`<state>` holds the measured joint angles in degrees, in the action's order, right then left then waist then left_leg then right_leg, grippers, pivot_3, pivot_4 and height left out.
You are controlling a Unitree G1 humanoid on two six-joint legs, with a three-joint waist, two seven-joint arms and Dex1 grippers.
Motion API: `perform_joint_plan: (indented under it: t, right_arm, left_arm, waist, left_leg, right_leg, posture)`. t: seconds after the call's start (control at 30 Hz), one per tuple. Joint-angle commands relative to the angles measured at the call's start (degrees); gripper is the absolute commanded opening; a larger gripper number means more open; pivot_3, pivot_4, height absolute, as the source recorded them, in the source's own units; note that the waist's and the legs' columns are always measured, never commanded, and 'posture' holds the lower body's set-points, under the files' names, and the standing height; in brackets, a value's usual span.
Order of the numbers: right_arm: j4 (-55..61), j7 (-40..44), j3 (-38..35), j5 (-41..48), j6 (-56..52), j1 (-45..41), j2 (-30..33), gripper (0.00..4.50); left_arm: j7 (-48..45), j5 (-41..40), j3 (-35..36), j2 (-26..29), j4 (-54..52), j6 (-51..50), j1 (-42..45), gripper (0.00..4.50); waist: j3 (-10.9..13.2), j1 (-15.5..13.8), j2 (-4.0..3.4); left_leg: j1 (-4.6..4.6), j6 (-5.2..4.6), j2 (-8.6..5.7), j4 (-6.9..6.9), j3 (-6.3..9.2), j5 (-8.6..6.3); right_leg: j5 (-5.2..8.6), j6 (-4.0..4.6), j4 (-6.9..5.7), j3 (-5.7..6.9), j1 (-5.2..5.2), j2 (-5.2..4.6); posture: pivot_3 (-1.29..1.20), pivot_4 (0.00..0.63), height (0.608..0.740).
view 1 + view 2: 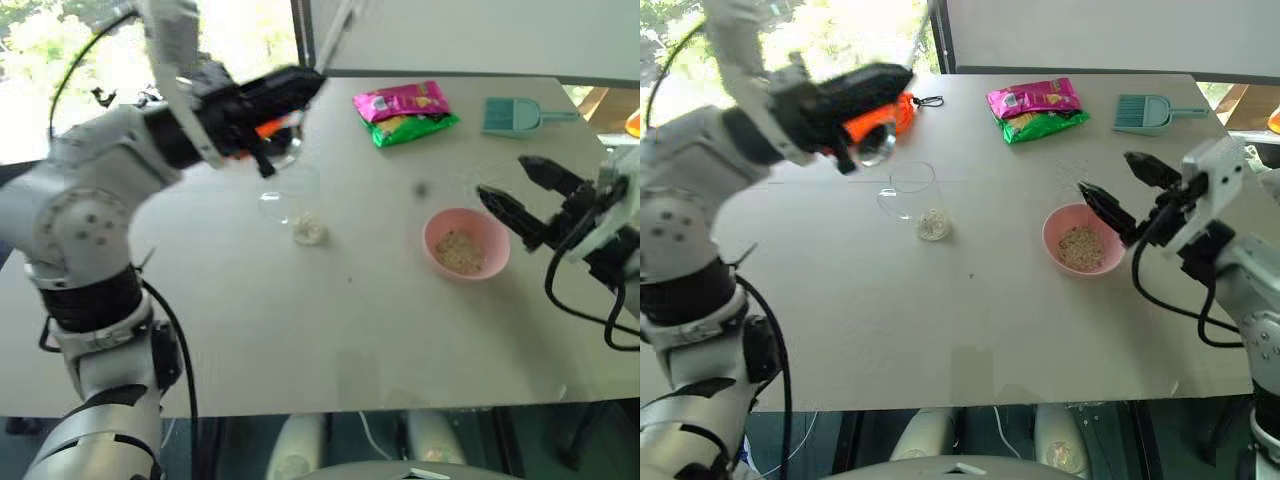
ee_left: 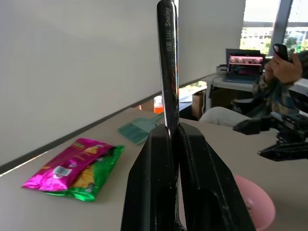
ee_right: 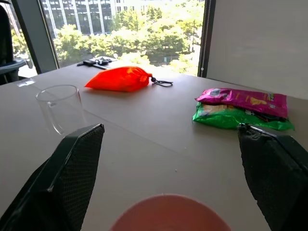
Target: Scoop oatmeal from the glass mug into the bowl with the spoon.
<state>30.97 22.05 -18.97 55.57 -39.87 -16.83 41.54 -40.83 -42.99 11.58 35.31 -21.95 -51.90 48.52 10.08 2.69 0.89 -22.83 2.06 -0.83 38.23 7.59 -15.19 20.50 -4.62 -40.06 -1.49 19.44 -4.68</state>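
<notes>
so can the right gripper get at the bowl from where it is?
Probably yes. The right gripper hangs open right beside the bowl, on its right side, and nothing lies between them on the table.

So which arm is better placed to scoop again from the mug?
Left. Its gripper is already clamped on the spoon, raised near the mug. The right gripper is open and empty beside the bowl.

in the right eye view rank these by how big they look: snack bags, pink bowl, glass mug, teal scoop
1. snack bags
2. pink bowl
3. teal scoop and glass mug: too alike to rank, and the scoop lies farther from the camera
The mug is see-through, so its outline is faint
</notes>
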Motion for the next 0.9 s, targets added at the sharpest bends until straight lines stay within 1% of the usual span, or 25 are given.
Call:
perform_joint_plan:
  t: [0.03, 0.1, 0.17, 0.3, 0.5, 0.63, 0.9]
  right_arm:
    - [-0.44, -8.52, -0.64, 14.63, -8.12, -7.03, 0.67, 4.5]
    - [-2.52, -14.88, -0.1, 22.99, -10.08, -11.39, -0.65, 4.5]
    - [-4.28, -20.48, 1.12, 29.75, -11.18, -14.76, -1.36, 4.5]
    - [-5.28, -26.01, 3.29, 35.34, -11.51, -17.77, -1.74, 4.5]
    - [-7.31, -29.76, 5.31, 38.72, -9.83, -21.4, -3.98, 4.5]
    - [-7.1, -30.41, 5.72, 40.42, -8.86, -21.82, -5.23, 4.5]
    - [-6.19, -28.44, 6.93, 42.05, -9.7, -20.86, -4.46, 4.5]
  left_arm:
    - [0.62, 9.19, -7.57, -0.68, -1.59, 10.16, -0.97, 0.02]
    - [-0.47, 14.85, -12.19, -1.1, 0.3, 16.96, -0.71, 0.02]
    - [-2.23, 16.4, -14.0, -2.42, 2.51, 21.03, 0.04, 0.02]
    - [-6.31, 19.71, -16.79, -2.76, 5.98, 27.56, 0.64, 0.02]
    - [-10.49, 21.03, -18.1, -4.03, 9.15, 32.18, 1.24, 0.02]
    - [-11.7, 22.19, -18.8, -4.66, 9.84, 33.87, 1.0, 0.02]
    - [-12.86, 22.94, -19.05, -5.75, 9.29, 34.13, 0.76, 0.02]
  waist:
    - [0.0, -0.06, 0.0]
    - [0.02, -0.12, 0.0]
    - [0.02, -0.2, 0.0]
    - [0.02, -0.27, 0.0]
    - [0.03, -0.18, -0.02]
    - [0.04, -0.15, -0.02]
    - [0.04, -0.15, -0.03]
  left_leg:
    - [0.0, 0.0, 0.0, -0.04, 0.0, 0.0]
    - [-0.02, 0.0, 0.01, -0.1, -0.01, 0.0]
    - [-0.06, 0.0, 0.01, -0.12, -0.02, 0.0]
    - [-0.2, -0.01, -0.03, -0.15, 0.0, 0.0]
    - [-0.21, -0.01, -0.03, -0.16, 0.03, 0.0]
    - [-0.21, -0.01, -0.02, -0.16, 0.04, 0.0]
    - [-0.22, -0.01, -0.03, -0.16, 0.05, 0.0]
  right_leg:
    - [0.0, 0.0, 0.03, 0.01, 0.01, 0.0]
    - [0.0, 0.01, 0.09, 0.02, 0.01, 0.02]
    - [0.0, 0.01, 0.15, 0.04, 0.02, 0.0]
    - [0.0, 0.01, 0.22, 0.07, 0.11, -0.04]
    - [0.0, 0.01, 0.21, 0.1, 0.12, -0.02]
    - [0.0, 0.01, 0.21, 0.11, 0.13, -0.02]
    - [0.0, 0.01, 0.2, 0.11, 0.13, -0.02]
  posture:
    - [0.0, 0.15, 0.74]
    - [0.0, 0.15, 0.74]
    - [0.0, 0.15, 0.74]
    - [0.0, 0.15, 0.74]
    - [0.0, 0.15, 0.74]
    - [0.0, 0.15, 0.74]
    - [0.0, 0.15, 0.74]
